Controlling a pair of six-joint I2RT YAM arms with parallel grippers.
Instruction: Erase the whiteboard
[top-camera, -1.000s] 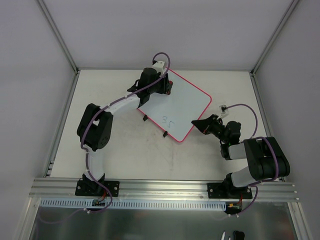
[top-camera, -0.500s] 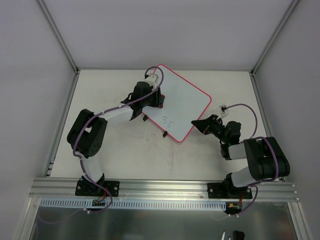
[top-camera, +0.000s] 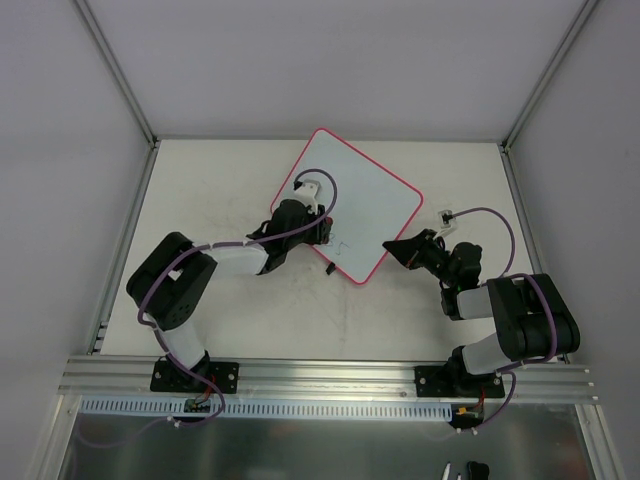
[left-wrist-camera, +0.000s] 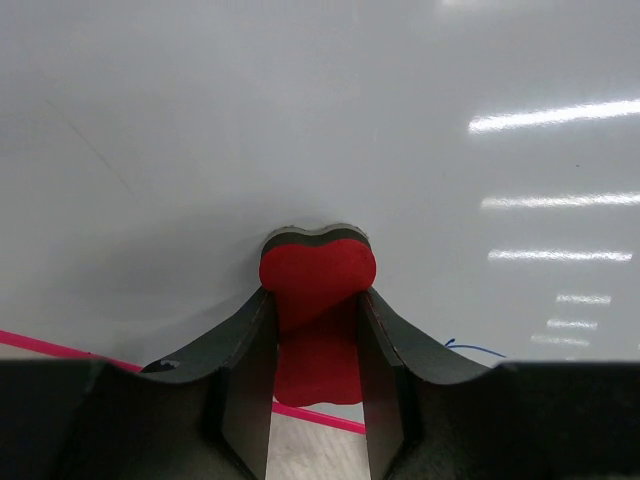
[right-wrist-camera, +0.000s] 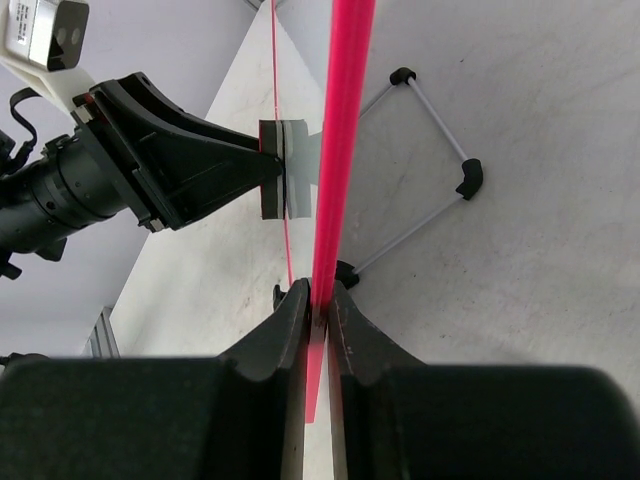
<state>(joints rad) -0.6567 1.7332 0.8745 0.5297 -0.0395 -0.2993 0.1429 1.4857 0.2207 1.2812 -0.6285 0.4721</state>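
The whiteboard (top-camera: 360, 195), white with a pink-red rim, stands tilted at mid table. My left gripper (top-camera: 322, 232) is shut on a red bone-shaped eraser (left-wrist-camera: 316, 285) and presses it on the board's lower part near the rim (left-wrist-camera: 60, 349). A small blue stroke (left-wrist-camera: 475, 349) shows beside the right finger, and faint dark marks (top-camera: 343, 246) remain by the eraser. My right gripper (top-camera: 397, 247) is shut on the board's rim (right-wrist-camera: 340, 150), seen edge-on. The left gripper (right-wrist-camera: 180, 165) and eraser (right-wrist-camera: 272, 168) also show in the right wrist view.
A thin wire stand with black feet (right-wrist-camera: 440, 170) props the board from behind. Two black clips (top-camera: 330, 266) sit on the board's lower edge. A small white part (top-camera: 446, 217) with a cable sits on the right arm. Grey walls and metal rails (top-camera: 330, 375) bound the table.
My left gripper has slid the eraser from the board's upper left corner down to its lower part, to the handwriting "35", which is now partly hidden by the gripper. The right arm has held still.
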